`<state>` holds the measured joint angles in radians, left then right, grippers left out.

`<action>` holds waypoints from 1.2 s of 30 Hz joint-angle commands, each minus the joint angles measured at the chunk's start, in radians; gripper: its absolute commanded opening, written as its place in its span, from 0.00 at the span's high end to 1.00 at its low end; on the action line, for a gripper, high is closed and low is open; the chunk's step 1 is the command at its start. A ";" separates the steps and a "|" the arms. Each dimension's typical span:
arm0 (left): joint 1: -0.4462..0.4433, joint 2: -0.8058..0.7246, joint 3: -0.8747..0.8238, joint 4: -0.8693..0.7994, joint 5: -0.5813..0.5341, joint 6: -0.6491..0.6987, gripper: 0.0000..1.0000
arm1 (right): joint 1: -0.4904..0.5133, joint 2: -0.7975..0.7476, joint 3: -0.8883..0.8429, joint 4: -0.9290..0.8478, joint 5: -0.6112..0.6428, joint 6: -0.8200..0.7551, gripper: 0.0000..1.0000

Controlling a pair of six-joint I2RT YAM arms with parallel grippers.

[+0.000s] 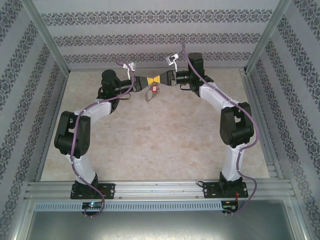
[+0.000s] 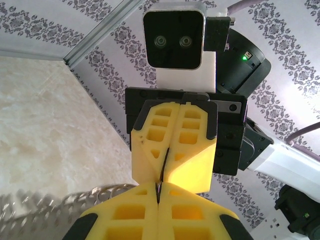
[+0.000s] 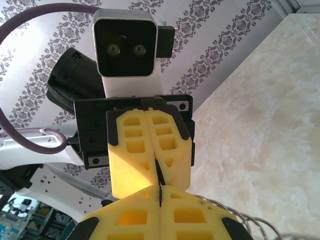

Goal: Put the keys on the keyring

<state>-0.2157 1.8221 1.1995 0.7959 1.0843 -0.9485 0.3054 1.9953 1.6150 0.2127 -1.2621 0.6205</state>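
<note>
- We see the keyring (image 1: 149,95) as a grey loop hanging in the air just below the spot where the two grippers meet, above the far part of the table (image 1: 165,145).
- Its row of small rings (image 2: 75,200) curves past the lower left of the left wrist view. It shows again at the lower right of the right wrist view (image 3: 240,215).
- We make out the keys (image 1: 155,87) only as a small red tag beside the top of the loop. The silver key itself is too small for us to pick out.
- A thin dark metal sliver (image 2: 160,175) runs from the seam of one pair of yellow fingers into the seam of the other.
- The left gripper (image 1: 149,81) is clenched, its fingers pressed flat together (image 2: 158,192).
- The right gripper (image 1: 159,79) is clenched too (image 3: 160,197), facing the left one tip to tip and touching it.
- We cannot tell whether the pinched sliver belongs to the key or to the loop.
- Patterned walls (image 1: 160,30) enclose the table on three sides.
</note>
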 commanded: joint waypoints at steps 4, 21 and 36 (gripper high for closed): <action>-0.013 0.001 -0.002 0.168 0.002 -0.072 1.00 | 0.005 -0.047 -0.039 0.030 0.010 -0.031 0.71; -0.012 -0.066 -0.049 0.189 -0.024 -0.041 1.00 | 0.024 -0.425 -0.469 0.223 0.433 0.025 0.64; -0.024 -0.146 -0.041 -0.030 -0.058 0.107 1.00 | 0.225 -0.512 -0.432 -0.030 0.929 -0.215 0.61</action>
<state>-0.2268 1.7123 1.1534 0.8158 1.0363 -0.9146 0.5167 1.4811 1.1454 0.2230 -0.4469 0.4713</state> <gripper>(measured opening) 0.066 0.391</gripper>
